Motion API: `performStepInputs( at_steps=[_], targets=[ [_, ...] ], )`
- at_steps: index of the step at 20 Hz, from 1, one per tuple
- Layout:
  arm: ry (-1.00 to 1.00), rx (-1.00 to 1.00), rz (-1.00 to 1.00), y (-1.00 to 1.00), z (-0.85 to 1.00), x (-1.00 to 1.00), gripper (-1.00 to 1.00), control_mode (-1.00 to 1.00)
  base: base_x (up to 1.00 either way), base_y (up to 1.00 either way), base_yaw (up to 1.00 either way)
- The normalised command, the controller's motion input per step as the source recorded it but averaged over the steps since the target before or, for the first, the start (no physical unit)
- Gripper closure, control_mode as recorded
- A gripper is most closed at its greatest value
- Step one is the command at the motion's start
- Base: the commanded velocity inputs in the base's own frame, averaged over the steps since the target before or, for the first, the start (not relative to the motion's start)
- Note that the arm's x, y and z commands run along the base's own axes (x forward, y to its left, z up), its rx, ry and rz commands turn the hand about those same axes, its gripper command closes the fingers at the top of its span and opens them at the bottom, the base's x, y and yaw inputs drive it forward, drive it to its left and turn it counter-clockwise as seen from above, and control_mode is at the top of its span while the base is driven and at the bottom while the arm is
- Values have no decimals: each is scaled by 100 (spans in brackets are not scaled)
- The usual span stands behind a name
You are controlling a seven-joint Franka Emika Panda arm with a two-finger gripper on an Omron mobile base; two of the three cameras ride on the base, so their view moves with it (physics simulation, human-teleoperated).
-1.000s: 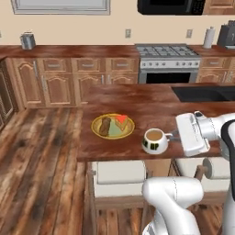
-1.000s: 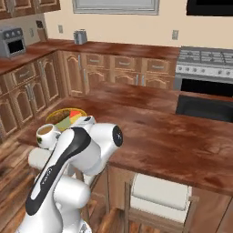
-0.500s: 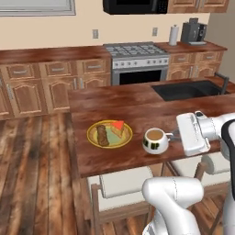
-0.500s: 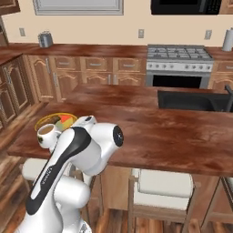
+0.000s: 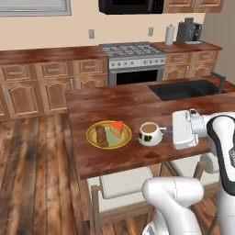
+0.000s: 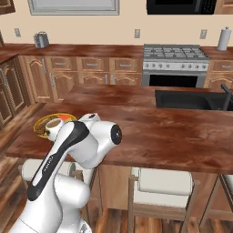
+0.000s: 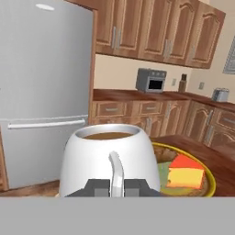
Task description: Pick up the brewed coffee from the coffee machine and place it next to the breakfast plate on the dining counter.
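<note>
Both base views have swung; hand (image 7: 116,187) still clamps mug's (image 5: 149,133) handle beside plate (image 5: 109,134).

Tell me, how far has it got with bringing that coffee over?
The mug is already off the coffee machine and at the dining counter, beside the breakfast plate. In hand: the pincer is shut on its handle. Left: finish placing it, then let go and pull back; I can't tell if the mug touches the wood.
</note>
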Motion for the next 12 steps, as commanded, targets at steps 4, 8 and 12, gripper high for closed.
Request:
performStepInputs(
  at_steps=[4,8,12],
  targets=[
    [0,0,-7,-11,-20,77,100,-100,0,0,0],
    [0,0,-3,-20,-23,72,100,-100,0,0,0],
    [0,0,0,-17,-24,71,100,-100,0,0,0]
  ],
)
